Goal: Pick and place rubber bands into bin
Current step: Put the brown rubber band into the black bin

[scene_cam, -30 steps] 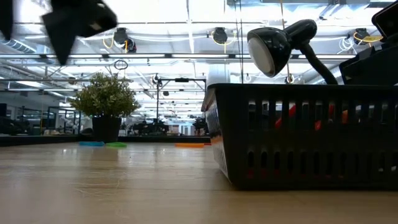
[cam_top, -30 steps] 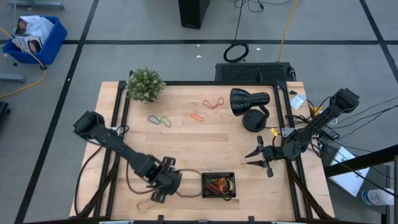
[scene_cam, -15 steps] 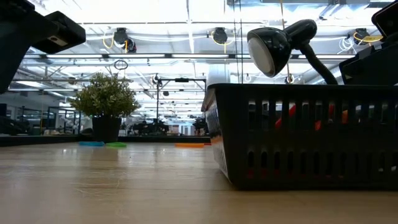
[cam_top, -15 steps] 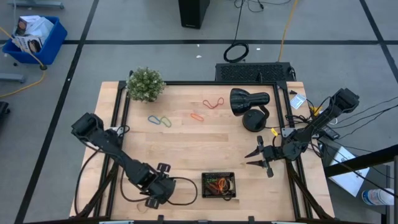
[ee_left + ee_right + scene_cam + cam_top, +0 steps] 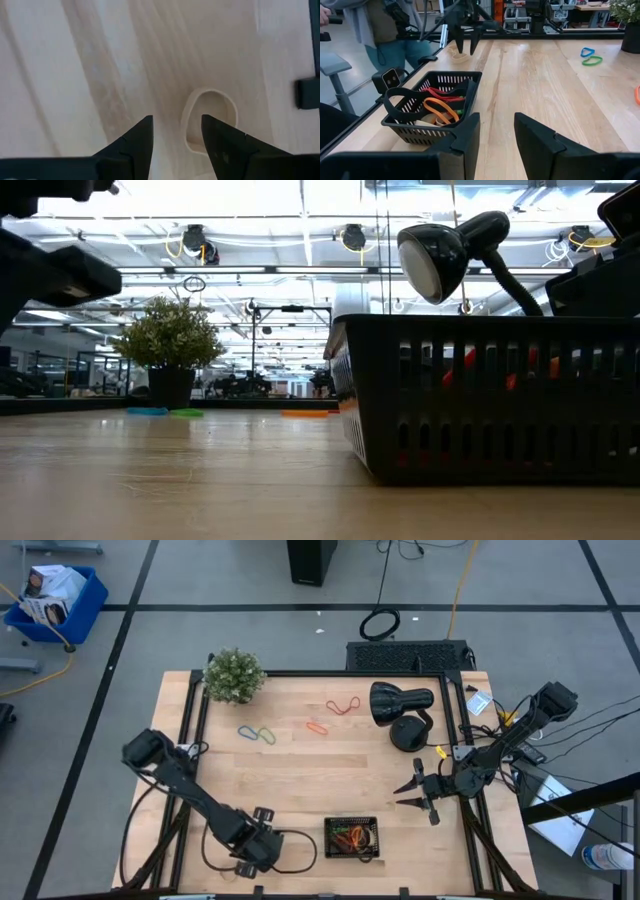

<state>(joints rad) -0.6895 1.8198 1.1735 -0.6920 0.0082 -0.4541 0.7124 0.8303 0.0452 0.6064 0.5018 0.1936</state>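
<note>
I am holding my left gripper (image 5: 176, 135) open, one finger over the tan rubber band (image 5: 207, 120) lying flat below.

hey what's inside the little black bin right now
The bin holds several rubber bands: an orange loop, a red one, some green and a longer black loop draped over the rim. Whatever lies beneath that pile is covered.

The black bin (image 5: 351, 838) sits near the table's front edge, holding several rubber bands (image 5: 440, 107). A tan band (image 5: 207, 120) lies flat under the left gripper. Other bands (image 5: 343, 705) lie far from the bin.
</note>
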